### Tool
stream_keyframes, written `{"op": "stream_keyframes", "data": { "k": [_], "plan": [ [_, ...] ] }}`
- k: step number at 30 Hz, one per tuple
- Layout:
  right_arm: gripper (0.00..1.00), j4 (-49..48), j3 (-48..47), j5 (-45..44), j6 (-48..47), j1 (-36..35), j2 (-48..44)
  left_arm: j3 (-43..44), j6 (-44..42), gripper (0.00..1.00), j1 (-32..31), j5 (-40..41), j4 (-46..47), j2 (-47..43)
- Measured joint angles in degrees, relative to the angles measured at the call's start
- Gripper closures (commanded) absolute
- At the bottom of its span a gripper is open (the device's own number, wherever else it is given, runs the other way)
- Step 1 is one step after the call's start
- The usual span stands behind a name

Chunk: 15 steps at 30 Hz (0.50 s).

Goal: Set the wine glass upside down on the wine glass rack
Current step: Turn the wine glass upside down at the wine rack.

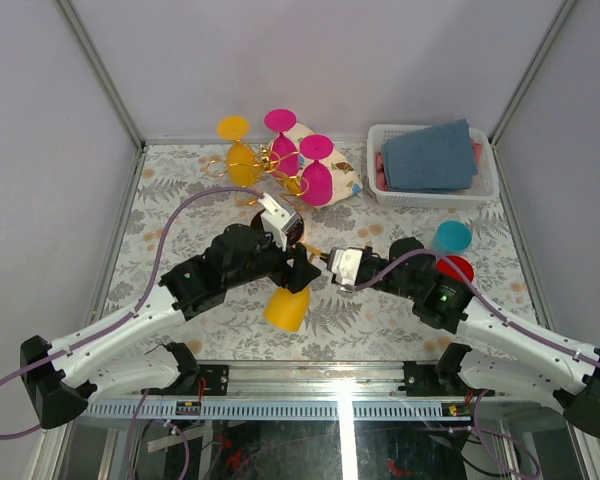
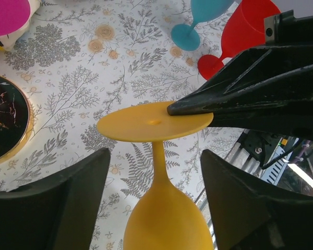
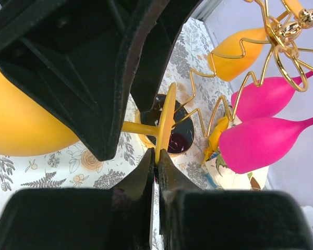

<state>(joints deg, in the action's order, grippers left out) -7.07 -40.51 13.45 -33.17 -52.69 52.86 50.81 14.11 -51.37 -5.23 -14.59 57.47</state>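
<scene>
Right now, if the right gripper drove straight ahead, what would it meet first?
The yellow wine glass: its foot rim sits pinched in the right gripper, so pushing on would likely run into the stem.

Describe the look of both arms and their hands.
Both arms have white lower links and black upper joints. The left arm and right arm each carry a purple cable. The left hand and right hand have black wedge-shaped fingers.

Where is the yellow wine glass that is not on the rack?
Top view: the yellow wine glass is near the table's front centre, straddled by the left gripper; the right gripper pinches its foot.
</scene>
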Motion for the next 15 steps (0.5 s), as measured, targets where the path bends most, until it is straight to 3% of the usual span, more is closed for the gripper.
{"op": "stream_keyframes", "data": {
  "k": [15],
  "plan": [
    [1.00, -5.1, 1.7, -3.5, 0.6, -0.6, -1.4, -1.6, 0.7, 0.69, 0.0, -0.8, 1.8, 0.0]
  ]
}}
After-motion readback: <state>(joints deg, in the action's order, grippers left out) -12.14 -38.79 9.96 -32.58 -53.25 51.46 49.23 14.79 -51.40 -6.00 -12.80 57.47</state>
